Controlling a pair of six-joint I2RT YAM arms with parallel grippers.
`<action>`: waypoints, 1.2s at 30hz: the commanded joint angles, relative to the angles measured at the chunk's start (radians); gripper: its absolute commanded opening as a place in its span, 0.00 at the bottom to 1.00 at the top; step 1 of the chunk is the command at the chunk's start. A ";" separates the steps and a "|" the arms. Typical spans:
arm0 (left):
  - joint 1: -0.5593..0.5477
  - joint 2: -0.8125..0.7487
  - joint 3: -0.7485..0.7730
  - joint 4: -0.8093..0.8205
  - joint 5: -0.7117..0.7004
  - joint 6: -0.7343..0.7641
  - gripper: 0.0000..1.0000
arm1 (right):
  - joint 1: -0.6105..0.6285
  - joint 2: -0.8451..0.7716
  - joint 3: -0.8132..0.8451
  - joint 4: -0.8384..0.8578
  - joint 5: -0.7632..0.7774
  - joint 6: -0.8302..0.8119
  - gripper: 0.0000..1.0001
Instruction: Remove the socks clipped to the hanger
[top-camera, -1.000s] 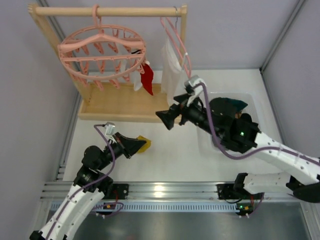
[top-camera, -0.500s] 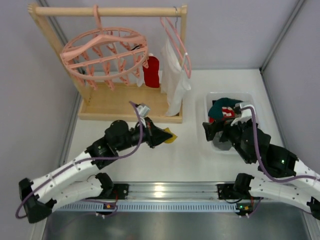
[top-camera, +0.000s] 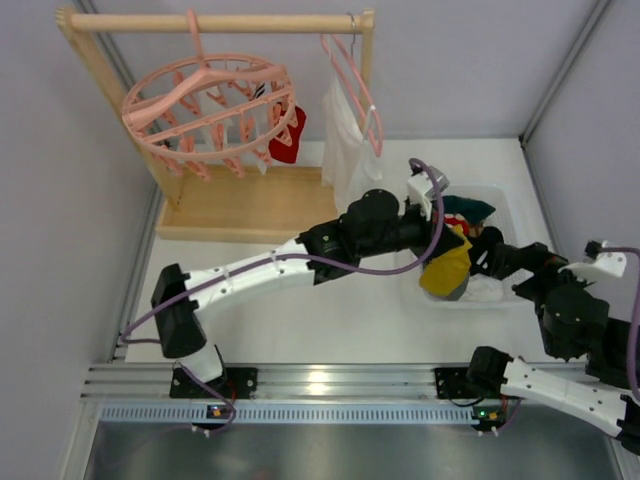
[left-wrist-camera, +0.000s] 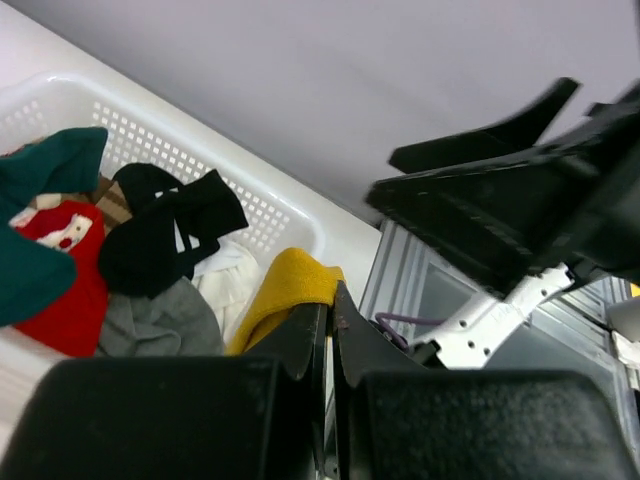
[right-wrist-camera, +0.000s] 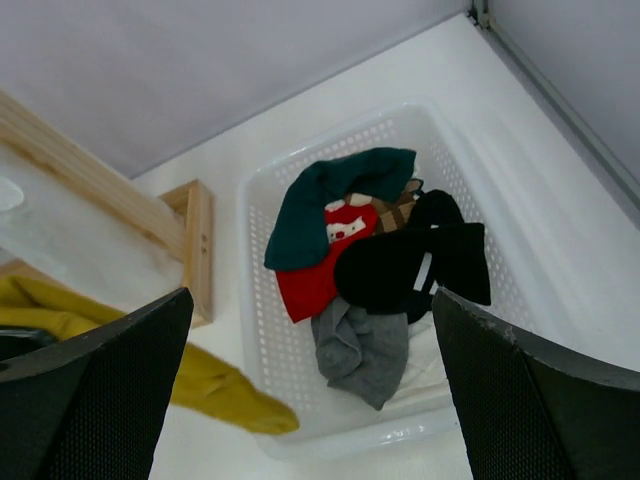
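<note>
The round pink hanger (top-camera: 205, 105) hangs from the wooden rack with a red sock (top-camera: 289, 140) and a white sock (top-camera: 262, 160) clipped at its right side. My left gripper (top-camera: 450, 238) is shut on a mustard yellow sock (top-camera: 447, 268) and holds it over the white basket's (top-camera: 503, 205) left rim; the sock also shows in the left wrist view (left-wrist-camera: 285, 292) and the right wrist view (right-wrist-camera: 215, 385). My right gripper (right-wrist-camera: 315, 400) is open and empty, high above the basket (right-wrist-camera: 255, 330), which holds teal (right-wrist-camera: 330, 200), red, black (right-wrist-camera: 410, 262) and grey socks.
The wooden rack (top-camera: 215, 22) stands at the back left with a thin pink clothes hanger (top-camera: 350, 75) carrying a white cloth (top-camera: 345, 150). The rack's wooden base (top-camera: 250, 205) lies below. Grey walls enclose the table; a metal rail (top-camera: 320, 385) runs along the near edge.
My left arm has swung right from the table middle, carrying the yellow sock to the basket. My right gripper has moved right from beside the rack to the basket's right side. The pink ring has swung.
</note>
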 joint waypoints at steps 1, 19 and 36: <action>0.000 0.118 0.147 0.032 0.018 0.050 0.00 | -0.002 -0.061 0.065 -0.120 0.115 0.073 0.99; 0.008 0.202 0.137 0.029 -0.173 0.073 0.98 | -0.012 -0.067 0.018 0.050 0.020 -0.146 0.99; 0.000 -0.462 -0.655 -0.055 -0.852 0.036 0.99 | -0.010 0.002 -0.164 0.389 -0.189 -0.307 0.99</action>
